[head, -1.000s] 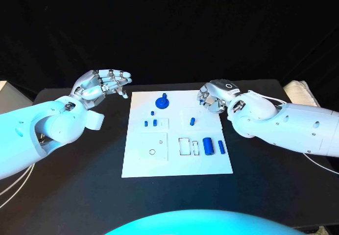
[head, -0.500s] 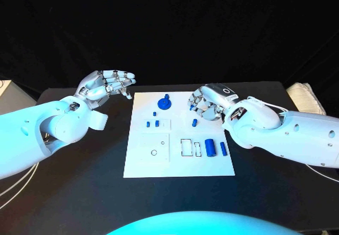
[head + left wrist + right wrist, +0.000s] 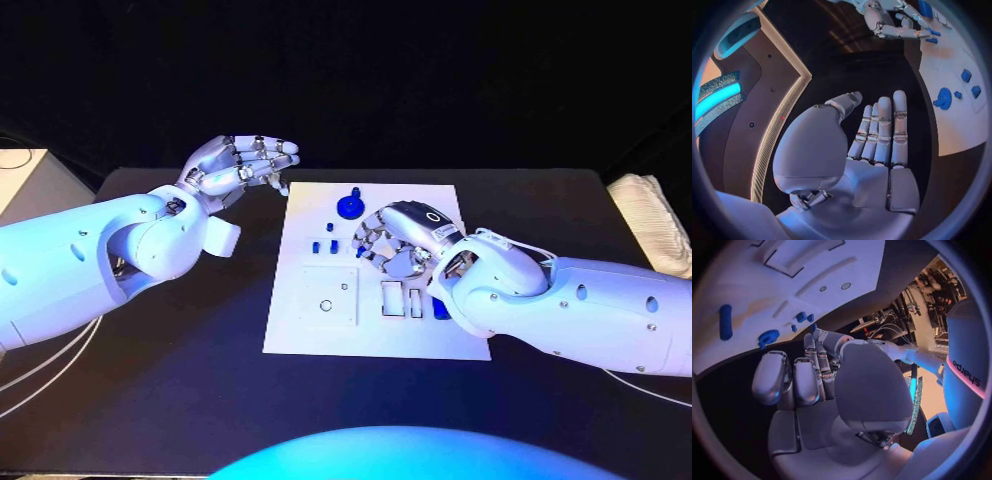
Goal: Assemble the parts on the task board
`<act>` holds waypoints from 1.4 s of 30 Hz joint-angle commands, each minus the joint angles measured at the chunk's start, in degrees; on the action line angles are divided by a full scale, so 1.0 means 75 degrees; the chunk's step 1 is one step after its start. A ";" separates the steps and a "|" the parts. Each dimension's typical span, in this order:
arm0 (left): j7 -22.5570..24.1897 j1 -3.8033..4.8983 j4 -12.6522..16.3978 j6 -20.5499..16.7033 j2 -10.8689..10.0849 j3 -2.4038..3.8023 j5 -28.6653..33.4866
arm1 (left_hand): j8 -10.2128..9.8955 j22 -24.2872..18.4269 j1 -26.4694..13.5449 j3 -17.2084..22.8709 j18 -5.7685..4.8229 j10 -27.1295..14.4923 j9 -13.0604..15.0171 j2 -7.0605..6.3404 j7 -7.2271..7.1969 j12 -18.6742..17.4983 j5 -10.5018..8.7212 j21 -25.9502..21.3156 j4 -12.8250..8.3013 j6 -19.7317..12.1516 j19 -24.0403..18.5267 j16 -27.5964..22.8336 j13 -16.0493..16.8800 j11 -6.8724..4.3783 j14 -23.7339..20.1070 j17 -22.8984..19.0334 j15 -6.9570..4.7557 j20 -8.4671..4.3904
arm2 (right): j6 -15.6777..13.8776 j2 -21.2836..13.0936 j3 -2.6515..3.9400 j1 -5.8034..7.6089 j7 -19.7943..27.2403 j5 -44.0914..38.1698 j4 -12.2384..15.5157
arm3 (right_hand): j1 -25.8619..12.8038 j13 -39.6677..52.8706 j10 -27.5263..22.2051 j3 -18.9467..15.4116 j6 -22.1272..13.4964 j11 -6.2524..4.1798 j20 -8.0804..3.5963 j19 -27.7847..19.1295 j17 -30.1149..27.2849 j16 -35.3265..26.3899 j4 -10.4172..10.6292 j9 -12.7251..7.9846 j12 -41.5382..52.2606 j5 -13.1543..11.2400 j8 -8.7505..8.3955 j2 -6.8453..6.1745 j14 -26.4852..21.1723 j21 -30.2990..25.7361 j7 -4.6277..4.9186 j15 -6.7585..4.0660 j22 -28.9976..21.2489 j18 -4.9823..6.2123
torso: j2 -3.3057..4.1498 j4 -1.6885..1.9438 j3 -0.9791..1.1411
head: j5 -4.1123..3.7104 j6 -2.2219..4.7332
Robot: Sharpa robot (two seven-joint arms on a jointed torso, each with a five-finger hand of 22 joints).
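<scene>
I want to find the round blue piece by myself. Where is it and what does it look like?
Find the white board mid-table. At its far edge, between the two hands, sits the round blue piece. It is a flat disc with a peg sticking up; the other blue parts are small blocks.

A white board [image 3: 378,330] lies flat mid-desk. A blue round part [image 3: 351,206] stands near its far edge, small blue pegs [image 3: 325,243] nearer.

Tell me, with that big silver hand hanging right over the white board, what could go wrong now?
The right hand hovers low over the task board, among small blue pieces. Its fingers could knock loose ones out of place. The hand also hides some pieces from the head camera, so a grab may miss. The left hand is off the board, too far to steady anything.
</scene>
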 commanded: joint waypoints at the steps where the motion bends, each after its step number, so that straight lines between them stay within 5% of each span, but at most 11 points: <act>1: 0.0034 0.0001 0.0062 0.0052 0.0021 0.0007 0.0075 | 0.0019 -0.0011 0.0072 -0.0024 0.0104 -0.0051 0.0001 -0.0023 0.0025 -0.0049 0.0031 -0.0028 -0.0031 0.0024 0.0056 -0.0029 -0.0007 -0.0003 -0.0025 -0.0011 0.0001 0.0020 | 0.0280 0.0152 -0.0015 -0.0114 0.0018 -0.0147 -0.0116 | -0.0033 0.0027 0.0283 0.0016 0.0038 -0.0245 -0.0039 -0.0002 -0.0018 0.0022 -0.0028 0.0015 0.0003 0.0027 0.0049 0.0072 0.0282 -0.0035 0.0022 -0.0063 -0.0008 -0.0114 | 0.0005 -0.0004 0.0005 | 0.0068 -0.0036; 13: -0.0032 0.0002 0.0127 0.0073 0.0018 0.0006 0.0078 | 0.0023 -0.0016 0.0057 -0.0038 0.0102 -0.0064 0.0001 -0.0026 0.0029 -0.0065 0.0030 -0.0036 -0.0020 0.0028 0.0052 -0.0038 -0.0020 0.0002 -0.0029 -0.0013 0.0007 0.0025 | 0.0479 0.0568 -0.0073 -0.0375 -0.0298 -0.0344 -0.0484 | -0.0039 0.0030 0.0280 0.0029 0.0031 -0.0244 -0.0039 -0.0014 -0.0044 0.0008 -0.0037 0.0020 -0.0003 0.0035 0.0047 0.0079 0.0277 -0.0069 0.0024 -0.0062 -0.0047 -0.0105 | 0.0013 -0.0011 0.0025 | 0.0104 -0.0106; 24: -0.0061 0.0003 0.0131 0.0086 0.0023 0.0006 0.0078 | 0.0024 -0.0016 0.0057 -0.0038 0.0102 -0.0065 0.0002 -0.0025 0.0029 -0.0066 0.0031 -0.0037 -0.0020 0.0029 0.0052 -0.0039 -0.0021 0.0003 -0.0030 -0.0013 0.0008 0.0025 | 0.0710 0.0671 -0.0091 -0.0440 -0.0354 -0.0412 -0.0520 | -0.0043 0.0034 0.0280 0.0039 0.0027 -0.0243 -0.0039 -0.0017 -0.0051 0.0007 -0.0047 0.0025 -0.0006 0.0043 0.0047 0.0081 0.0276 -0.0075 0.0024 -0.0062 -0.0053 -0.0103 | 0.0007 -0.0007 0.0021 | 0.0130 -0.0213; 42: -0.0101 0.0003 0.0114 0.0119 0.0019 0.0006 0.0078 | 0.0027 -0.0019 0.0068 -0.0039 0.0103 -0.0074 0.0002 -0.0022 0.0031 -0.0075 0.0033 -0.0042 -0.0025 0.0030 0.0050 -0.0046 -0.0030 0.0005 -0.0034 -0.0015 0.0009 0.0027 | 0.0817 0.0755 -0.0103 -0.0494 -0.0460 -0.0576 -0.0624 | -0.0048 0.0036 0.0280 0.0040 0.0027 -0.0243 -0.0038 -0.0018 -0.0054 0.0008 -0.0052 0.0029 -0.0008 0.0042 0.0048 0.0078 0.0276 -0.0076 0.0025 -0.0061 -0.0054 -0.0102 | 0.0007 -0.0012 0.0021 | 0.0163 -0.0259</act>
